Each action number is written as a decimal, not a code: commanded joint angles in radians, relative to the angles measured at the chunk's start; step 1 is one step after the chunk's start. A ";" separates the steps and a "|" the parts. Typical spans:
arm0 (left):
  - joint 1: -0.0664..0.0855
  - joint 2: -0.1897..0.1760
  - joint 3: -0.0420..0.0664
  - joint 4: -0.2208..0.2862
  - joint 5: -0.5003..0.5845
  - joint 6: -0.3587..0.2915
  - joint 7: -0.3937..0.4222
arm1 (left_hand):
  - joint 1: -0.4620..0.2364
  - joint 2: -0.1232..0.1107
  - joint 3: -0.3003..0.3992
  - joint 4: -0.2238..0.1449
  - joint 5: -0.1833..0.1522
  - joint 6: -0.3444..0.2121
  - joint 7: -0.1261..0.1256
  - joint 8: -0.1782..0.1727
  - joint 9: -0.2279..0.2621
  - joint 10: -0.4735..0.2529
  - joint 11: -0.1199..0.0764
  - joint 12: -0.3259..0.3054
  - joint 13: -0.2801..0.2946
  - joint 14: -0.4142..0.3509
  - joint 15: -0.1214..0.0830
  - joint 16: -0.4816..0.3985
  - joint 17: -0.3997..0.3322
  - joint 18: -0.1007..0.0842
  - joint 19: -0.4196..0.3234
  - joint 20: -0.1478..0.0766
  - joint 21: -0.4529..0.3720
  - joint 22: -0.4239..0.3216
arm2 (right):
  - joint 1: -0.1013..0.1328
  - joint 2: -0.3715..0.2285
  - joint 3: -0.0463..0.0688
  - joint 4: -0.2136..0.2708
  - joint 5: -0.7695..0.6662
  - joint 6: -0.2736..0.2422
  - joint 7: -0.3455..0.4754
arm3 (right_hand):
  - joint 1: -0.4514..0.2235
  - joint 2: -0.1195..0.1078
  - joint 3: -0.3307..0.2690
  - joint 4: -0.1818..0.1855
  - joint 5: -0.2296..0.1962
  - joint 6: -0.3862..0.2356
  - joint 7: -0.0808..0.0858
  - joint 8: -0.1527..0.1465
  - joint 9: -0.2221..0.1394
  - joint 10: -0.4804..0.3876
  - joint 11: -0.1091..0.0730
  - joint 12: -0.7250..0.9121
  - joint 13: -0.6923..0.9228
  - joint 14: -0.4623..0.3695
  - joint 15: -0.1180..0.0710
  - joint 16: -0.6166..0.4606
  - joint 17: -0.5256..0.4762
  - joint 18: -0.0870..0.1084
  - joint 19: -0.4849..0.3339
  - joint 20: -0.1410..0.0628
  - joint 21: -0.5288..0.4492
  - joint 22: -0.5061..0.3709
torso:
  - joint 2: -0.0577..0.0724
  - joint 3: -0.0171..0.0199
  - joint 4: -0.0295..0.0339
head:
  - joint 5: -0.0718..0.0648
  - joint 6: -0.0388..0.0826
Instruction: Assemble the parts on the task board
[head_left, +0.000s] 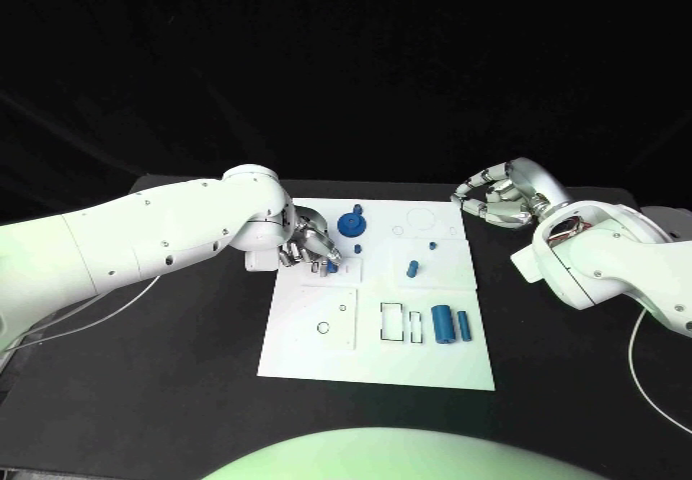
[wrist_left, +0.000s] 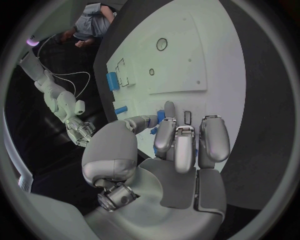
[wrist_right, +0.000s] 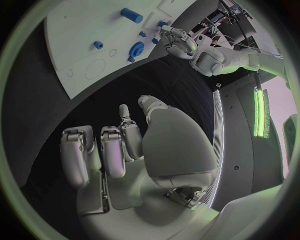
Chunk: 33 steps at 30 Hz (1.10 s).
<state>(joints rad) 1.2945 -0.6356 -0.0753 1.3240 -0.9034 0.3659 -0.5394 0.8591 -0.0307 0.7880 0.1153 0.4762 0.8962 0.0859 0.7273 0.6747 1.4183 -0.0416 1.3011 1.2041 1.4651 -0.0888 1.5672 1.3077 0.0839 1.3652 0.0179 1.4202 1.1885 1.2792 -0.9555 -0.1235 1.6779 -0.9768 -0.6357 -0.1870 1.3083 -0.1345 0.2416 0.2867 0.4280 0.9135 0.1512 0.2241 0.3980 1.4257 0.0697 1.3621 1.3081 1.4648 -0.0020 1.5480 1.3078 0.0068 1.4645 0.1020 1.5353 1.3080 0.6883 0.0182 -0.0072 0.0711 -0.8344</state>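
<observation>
The white task board (head_left: 375, 310) lies in the middle of the table. My left hand (head_left: 307, 244) hovers over the board's left edge and pinches a small blue part (wrist_left: 160, 117) between thumb and fingers. On the board, a blue knob-shaped part (head_left: 355, 222) stands at the far side, a small blue peg (head_left: 413, 268) lies mid-board, and two blue cylinders (head_left: 451, 325) lie side by side at the right. My right hand (head_left: 496, 196) hangs off the board's far right corner, fingers loosely bent, holding nothing.
Outlined slots (head_left: 392, 322) and a small ring hole (head_left: 326, 327) mark the board's near half. Black table (head_left: 173, 380) surrounds the board. A thin cable (head_left: 87, 310) runs along my left arm, and another (head_left: 642, 370) beside my right arm.
</observation>
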 joint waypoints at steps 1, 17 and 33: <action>0.000 0.003 0.000 -0.001 -0.011 0.025 -0.002 | 0.014 0.004 0.133 -0.134 0.007 0.067 -0.060 0.000 -0.001 0.001 -0.003 0.004 0.001 0.106 -0.007 0.004 0.263 -0.007 0.005 -0.001 0.006 0.000 | -0.001 0.000 0.000 0.000 -0.008 0.002 0.007 | 0.003 -0.011 0.005 0.000 0.007 -0.008 -0.002 0.005 -0.001 0.003 -0.006 0.002 0.100 0.092 -0.006 -0.006 0.207 0.003 0.086 -0.005 -0.003 0.239 | 0.001 0.0001 -0.0015 | 0.001 0.000; 0.000 0.004 0.000 -0.007 -0.030 0.013 -0.002 | 0.014 0.003 0.133 -0.134 0.005 0.067 -0.059 0.000 -0.002 -0.001 -0.003 -0.001 -0.005 0.106 -0.007 0.004 0.263 -0.007 0.005 -0.001 0.006 0.000 | -0.002 -0.001 0.000 0.000 -0.008 0.003 0.008 | 0.000 -0.014 0.012 0.001 0.012 -0.008 -0.002 0.007 -0.002 0.003 -0.006 0.003 0.100 0.092 -0.006 -0.005 0.207 0.004 0.086 -0.005 -0.003 0.239 | 0.001 -0.0002 -0.0003 | -0.001 -0.004; 0.000 0.012 -0.003 -0.016 -0.032 0.019 -0.004 | 0.015 0.002 0.133 -0.134 0.004 0.066 -0.059 0.000 -0.003 -0.002 -0.002 -0.002 -0.006 0.106 -0.007 0.004 0.263 -0.007 0.005 -0.001 0.006 0.001 | -0.002 -0.001 0.000 0.001 -0.008 0.004 0.008 | 0.000 -0.014 0.012 0.001 0.012 -0.008 -0.002 0.007 -0.002 0.003 -0.006 0.003 0.100 0.092 -0.006 -0.005 0.207 0.004 0.086 -0.005 -0.003 0.239 | 0.001 0.0000 -0.0010 | -0.001 -0.005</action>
<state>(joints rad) 1.2942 -0.6258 -0.0773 1.3096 -0.9296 0.3704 -0.5400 0.8596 -0.0312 0.7864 0.1137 0.4793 0.8999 0.0857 0.7219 0.6720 1.4209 -0.0403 1.3011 1.1988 1.4651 -0.0887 1.5672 1.3075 0.0838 1.3652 0.0179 1.4201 1.1880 1.2778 -0.9562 -0.1235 1.6782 -0.9768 -0.6356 -0.1865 1.3124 -0.1386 0.2487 0.2880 0.4377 0.9135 0.1512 0.2241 0.3969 1.4257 0.0697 1.3621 1.3077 1.4648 -0.0020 1.5480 1.3075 0.0068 1.4645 0.1020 1.5353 1.3076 0.6889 0.0181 -0.0077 0.0706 -0.8399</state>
